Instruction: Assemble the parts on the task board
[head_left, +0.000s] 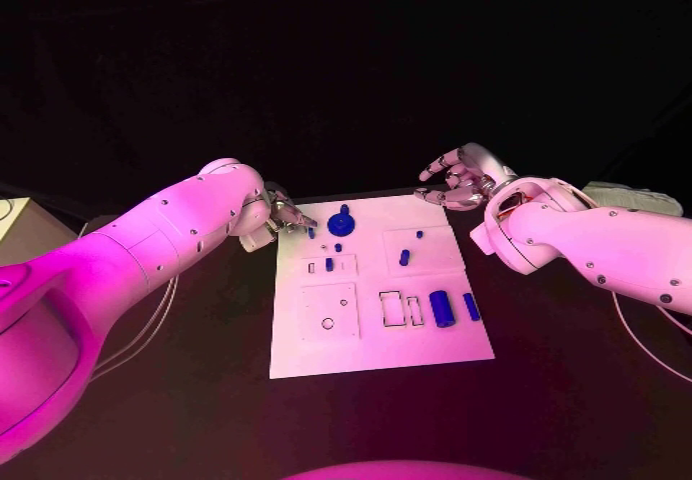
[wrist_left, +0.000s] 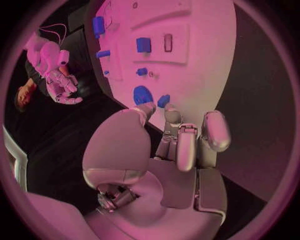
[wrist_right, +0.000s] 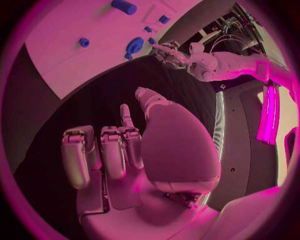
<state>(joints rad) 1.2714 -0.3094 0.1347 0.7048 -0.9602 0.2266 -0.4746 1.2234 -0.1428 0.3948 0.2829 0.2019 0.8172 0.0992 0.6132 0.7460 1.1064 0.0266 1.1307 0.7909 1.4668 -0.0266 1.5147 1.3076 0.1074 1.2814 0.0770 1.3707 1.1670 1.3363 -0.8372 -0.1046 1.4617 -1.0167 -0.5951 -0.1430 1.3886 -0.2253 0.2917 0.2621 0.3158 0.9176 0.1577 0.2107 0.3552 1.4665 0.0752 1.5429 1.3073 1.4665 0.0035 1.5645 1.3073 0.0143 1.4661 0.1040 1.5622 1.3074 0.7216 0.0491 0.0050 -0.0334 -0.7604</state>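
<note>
The task board lay in the middle of the black table, and by the look of it the assembly was only partly under way. A round blue part sat near the board's far edge, with a few small blue pieces scattered just beyond the middle — whether any of these were properly seated in their recesses was too small to tell. Toward the right-hand side a blue cylinder and a slimmer blue bar lay side by side next to two outlined rectangular slots that looked unfilled, and a square panel with a small hole on the near left also appeared bare. So I judged that most of the fitting was left to do. The left hand hovered at the board's far left corner, close to the round part; in its wrist view the fingers were loosely curled toward the board's edge and seemed to hold nothing, the fingertips near that part but not plainly touching it. The right hand was poised above the table just beyond the board's far right corner — fingers apart and slightly bent, palm empty, well clear of every part.
</note>
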